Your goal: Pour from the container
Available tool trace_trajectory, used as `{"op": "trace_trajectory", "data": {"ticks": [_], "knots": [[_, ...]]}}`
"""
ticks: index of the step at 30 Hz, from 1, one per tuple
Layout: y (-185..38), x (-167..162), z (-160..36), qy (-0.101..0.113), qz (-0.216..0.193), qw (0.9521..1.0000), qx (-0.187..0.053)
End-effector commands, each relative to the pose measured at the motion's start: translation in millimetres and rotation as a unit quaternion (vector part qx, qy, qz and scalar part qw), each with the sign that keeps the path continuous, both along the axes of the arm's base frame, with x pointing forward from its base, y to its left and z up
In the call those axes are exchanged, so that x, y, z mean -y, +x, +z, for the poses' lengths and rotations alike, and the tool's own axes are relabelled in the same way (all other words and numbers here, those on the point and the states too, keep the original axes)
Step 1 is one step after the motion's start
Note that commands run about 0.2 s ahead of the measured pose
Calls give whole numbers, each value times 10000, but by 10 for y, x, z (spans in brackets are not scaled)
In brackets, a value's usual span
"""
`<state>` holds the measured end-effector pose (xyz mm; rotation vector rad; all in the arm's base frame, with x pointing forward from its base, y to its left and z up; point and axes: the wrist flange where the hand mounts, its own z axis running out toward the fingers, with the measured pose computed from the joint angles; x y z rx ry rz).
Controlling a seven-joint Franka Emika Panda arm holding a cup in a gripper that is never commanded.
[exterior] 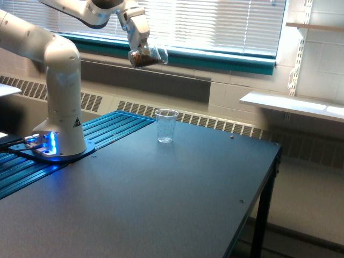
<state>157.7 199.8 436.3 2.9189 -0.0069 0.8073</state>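
In the exterior view the container (147, 56), a clear rounded cup with dark brown granules inside, hangs tilted in the air in front of the teal window sill. My gripper (141, 45) is shut on it from above and to its left. A smaller speckled clear plastic cup (166, 126) stands upright on the dark table (177, 204), well below the container and a little to the exterior view's right of it. No granules are seen falling.
The white arm base (60, 123) with a blue light stands on a ribbed blue strip (102, 131) at the table's left. A radiator grille runs behind the table. White wall shelves (293, 105) are at the right, past the table's edge.
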Motion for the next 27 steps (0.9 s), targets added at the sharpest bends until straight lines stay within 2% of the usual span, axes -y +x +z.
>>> {"op": "trace_trajectory", "data": {"ticks": [1, 13, 27], "knots": [[-4, -63, -259, -102, -160, 9998, -41], [-9, -177, -477, -286, -188, 9993, -123], [-85, -187, -593, -393, -355, 9981, -318]]}}
